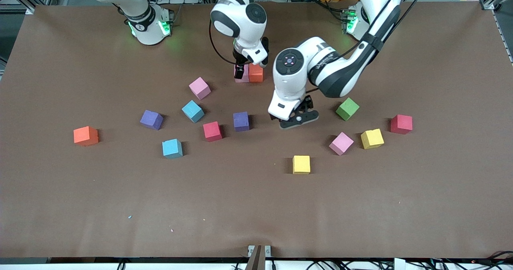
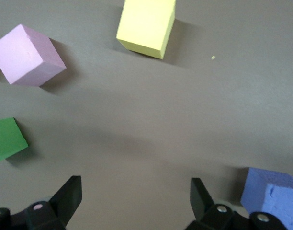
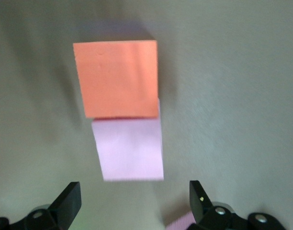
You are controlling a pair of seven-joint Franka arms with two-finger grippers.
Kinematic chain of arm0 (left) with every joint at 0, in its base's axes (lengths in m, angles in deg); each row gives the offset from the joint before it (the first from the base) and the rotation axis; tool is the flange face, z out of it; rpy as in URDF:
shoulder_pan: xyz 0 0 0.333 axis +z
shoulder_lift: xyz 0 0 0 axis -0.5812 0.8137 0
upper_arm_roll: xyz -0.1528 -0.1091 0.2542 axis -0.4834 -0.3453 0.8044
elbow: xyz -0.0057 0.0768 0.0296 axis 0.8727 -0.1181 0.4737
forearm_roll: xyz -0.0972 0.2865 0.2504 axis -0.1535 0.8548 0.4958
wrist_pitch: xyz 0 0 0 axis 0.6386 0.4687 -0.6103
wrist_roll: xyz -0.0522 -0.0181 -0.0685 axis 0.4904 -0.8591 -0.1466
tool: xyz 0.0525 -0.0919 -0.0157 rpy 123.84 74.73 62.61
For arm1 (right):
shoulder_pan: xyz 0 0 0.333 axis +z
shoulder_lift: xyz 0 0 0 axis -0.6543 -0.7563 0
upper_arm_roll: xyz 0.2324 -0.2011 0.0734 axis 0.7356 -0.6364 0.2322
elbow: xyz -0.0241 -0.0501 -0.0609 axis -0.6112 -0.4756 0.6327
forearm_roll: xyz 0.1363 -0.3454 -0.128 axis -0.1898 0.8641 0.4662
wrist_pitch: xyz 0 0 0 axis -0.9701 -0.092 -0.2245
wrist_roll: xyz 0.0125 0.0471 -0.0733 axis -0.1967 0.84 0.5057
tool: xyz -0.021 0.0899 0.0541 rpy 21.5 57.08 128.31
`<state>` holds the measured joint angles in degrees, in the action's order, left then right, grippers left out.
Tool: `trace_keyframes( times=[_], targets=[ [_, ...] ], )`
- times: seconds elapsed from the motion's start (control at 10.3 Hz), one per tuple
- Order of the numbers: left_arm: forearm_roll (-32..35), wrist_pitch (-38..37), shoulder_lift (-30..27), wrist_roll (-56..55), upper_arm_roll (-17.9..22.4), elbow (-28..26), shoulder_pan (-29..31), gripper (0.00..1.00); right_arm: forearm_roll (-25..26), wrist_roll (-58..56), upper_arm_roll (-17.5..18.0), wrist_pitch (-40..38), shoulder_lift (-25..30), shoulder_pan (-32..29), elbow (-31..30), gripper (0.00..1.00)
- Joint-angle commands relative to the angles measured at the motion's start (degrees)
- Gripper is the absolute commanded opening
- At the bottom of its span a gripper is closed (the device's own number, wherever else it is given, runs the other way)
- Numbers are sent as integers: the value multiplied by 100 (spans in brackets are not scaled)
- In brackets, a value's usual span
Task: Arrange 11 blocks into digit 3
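A pink block [image 1: 245, 77] [image 3: 129, 148] and an orange block [image 1: 255, 73] [image 3: 115, 79] sit touching side by side, close to the robots' bases. My right gripper [image 1: 239, 72] [image 3: 134, 201] hangs just over the pink one, open, with nothing between its fingers. My left gripper [image 1: 298, 119] [image 2: 136, 196] is open over bare table between a purple block [image 1: 241, 121] [image 2: 273, 194] and a green block [image 1: 347, 109] [image 2: 7, 139]. A pink block [image 1: 341, 143] [image 2: 27, 55] and a yellow block [image 1: 301, 164] [image 2: 146, 26] lie nearer the front camera.
Loose blocks are scattered across the brown table [image 1: 256, 206]: pink [image 1: 199, 88], cyan [image 1: 192, 111], purple [image 1: 151, 119], red [image 1: 212, 131], cyan [image 1: 172, 148] and orange [image 1: 85, 136] toward the right arm's end; yellow [image 1: 372, 138] and red [image 1: 401, 124] toward the left arm's end.
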<state>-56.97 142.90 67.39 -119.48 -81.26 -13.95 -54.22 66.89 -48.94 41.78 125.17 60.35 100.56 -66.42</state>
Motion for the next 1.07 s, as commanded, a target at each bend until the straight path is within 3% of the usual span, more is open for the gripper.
trace_keyframes(
  times=[0.0,0.39,0.58,0.97],
  targets=[
    [115,-522,675,102,33,957,-372,100,94,676,-24,-444,618,-229,-129,100],
    [141,-496,1351,102,59,1984,-811,100,94,1128,-24,-498,1015,-1466,-497,100],
    [132,-24,1502,242,278,2066,-1040,100,59,1145,-6,-71,1313,-2065,-988,100],
    [106,496,1687,787,314,2066,-1094,100,-81,1145,-6,1265,1491,-2515,-2078,100]
  ],
)
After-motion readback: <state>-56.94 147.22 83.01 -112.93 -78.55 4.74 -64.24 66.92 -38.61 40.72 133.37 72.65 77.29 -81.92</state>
